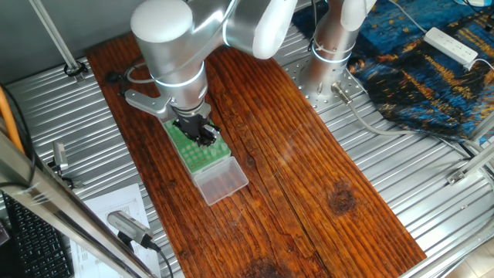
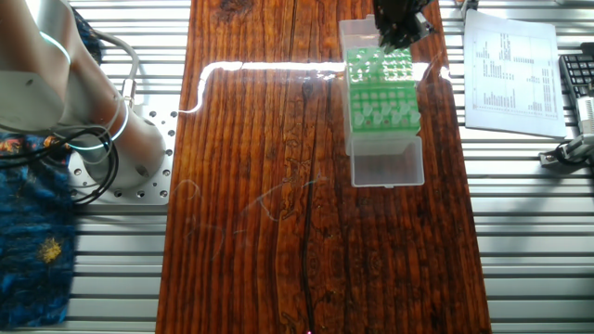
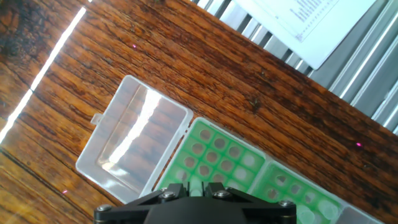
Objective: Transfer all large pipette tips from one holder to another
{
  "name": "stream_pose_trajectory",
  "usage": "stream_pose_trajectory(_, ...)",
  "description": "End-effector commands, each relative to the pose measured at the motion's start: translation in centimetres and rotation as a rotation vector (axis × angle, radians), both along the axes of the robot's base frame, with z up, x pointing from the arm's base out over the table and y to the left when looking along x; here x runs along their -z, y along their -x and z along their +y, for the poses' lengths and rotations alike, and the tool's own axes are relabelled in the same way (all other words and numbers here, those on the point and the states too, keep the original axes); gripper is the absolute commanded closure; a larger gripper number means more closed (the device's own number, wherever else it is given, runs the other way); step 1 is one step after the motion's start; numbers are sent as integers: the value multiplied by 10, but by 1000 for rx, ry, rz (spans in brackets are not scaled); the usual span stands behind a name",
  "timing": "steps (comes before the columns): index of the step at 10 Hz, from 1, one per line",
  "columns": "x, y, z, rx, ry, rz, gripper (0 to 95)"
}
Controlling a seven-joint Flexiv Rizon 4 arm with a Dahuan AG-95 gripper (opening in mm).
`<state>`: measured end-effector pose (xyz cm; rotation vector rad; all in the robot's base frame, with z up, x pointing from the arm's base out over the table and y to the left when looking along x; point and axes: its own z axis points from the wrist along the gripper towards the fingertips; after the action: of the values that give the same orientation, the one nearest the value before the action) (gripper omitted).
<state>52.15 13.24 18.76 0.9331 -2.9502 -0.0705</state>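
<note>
Two green holders lie side by side on the wooden board: one next to an open clear lid, the other beyond it. Some large pipette tips show as pale round ends in the holes; other holes are bare. My gripper hangs well above the lid-side holder, its jaws close together with a pale-green tip standing between them. In the fixed views the gripper is well above the green holders and hides part of them.
A printed sheet lies on the ribbed metal table to one side of the board, near a keyboard. The arm's base with cables stands at the opposite side. A blue cloth and a power strip lie further off.
</note>
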Motion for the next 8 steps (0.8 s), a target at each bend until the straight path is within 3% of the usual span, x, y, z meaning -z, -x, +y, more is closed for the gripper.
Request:
stream_pose_trajectory(1,-6,-2,0,0,1,3,950)
stream_pose_trajectory(8,-30,-6,5,-6,9,17,950)
